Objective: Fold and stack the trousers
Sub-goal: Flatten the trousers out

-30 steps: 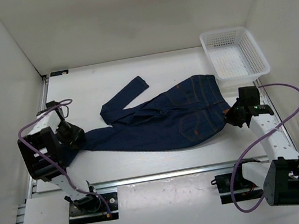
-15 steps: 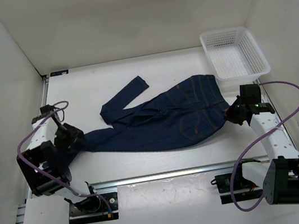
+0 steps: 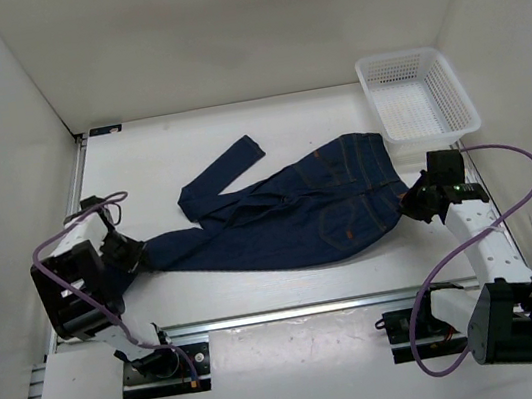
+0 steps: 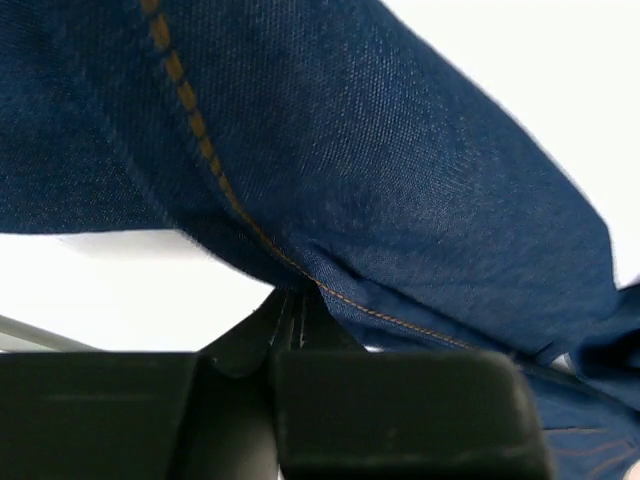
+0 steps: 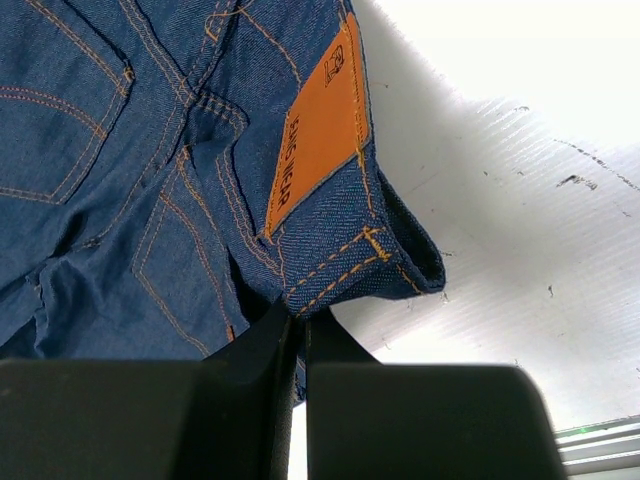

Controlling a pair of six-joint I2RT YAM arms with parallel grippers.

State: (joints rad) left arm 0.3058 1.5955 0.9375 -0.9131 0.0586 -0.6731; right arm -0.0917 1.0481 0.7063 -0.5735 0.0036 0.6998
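At the left edge of the table [image 3: 157, 151], the left gripper [image 3: 125, 254] has just been clamped down. A second ago its jaws were parted over the bend of the near leg [image 3: 178, 249]; now they are pressed together. In the left wrist view a fold of dark denim with an orange-stitched seam is pinched right at the tips. The arm has also been drawn slightly nearer the table's front edge, but the leg has been left where it was. On the other side, nothing has been altered: the right gripper [image 3: 414, 204] is kept closed on the waistband [image 5: 350, 250], just below the orange patch [image 5: 315, 130], as it was a second ago. Between the two grips the jeans [image 3: 294, 217] are spread flat across the middle of the table, back pockets up, with the waist to the right. The far leg [image 3: 225, 165] is left angled away towards the back, crumpled where it meets the seat. The white mesh basket [image 3: 395, 56] is parked in the far right corner, just beyond the waistband and untouched. With both grips now secured, the garment can probably be lifted or pulled straight. No fold has been made yet, so the task is judged to be at an early stage.
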